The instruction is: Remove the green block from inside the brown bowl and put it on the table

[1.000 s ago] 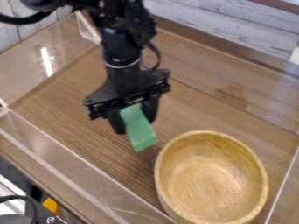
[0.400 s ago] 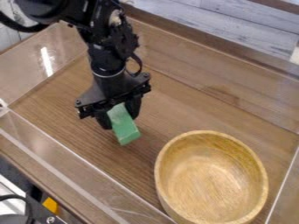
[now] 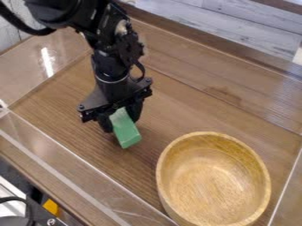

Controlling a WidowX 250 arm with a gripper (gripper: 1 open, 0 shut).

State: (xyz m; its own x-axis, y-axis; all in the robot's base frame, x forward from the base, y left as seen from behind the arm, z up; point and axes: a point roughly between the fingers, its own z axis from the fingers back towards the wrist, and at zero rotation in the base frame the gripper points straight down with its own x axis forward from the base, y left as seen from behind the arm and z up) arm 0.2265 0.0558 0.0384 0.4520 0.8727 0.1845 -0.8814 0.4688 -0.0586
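My black gripper (image 3: 118,115) points down over the table (image 3: 224,97), left of the brown bowl (image 3: 215,179). Its fingers are shut on the top of the green block (image 3: 124,131). The block hangs tilted, its lower end at or just above the tabletop; I cannot tell whether it touches. The round tan bowl sits at the lower right with nothing inside it. The arm reaches in from the upper left.
Clear plastic walls (image 3: 71,172) border the tabletop along the front and left sides. A pale plank surface (image 3: 224,22) runs behind the far edge.
The gripper has carried the green block down and to the left, away from the bowl, and now holds it low over the tabletop.
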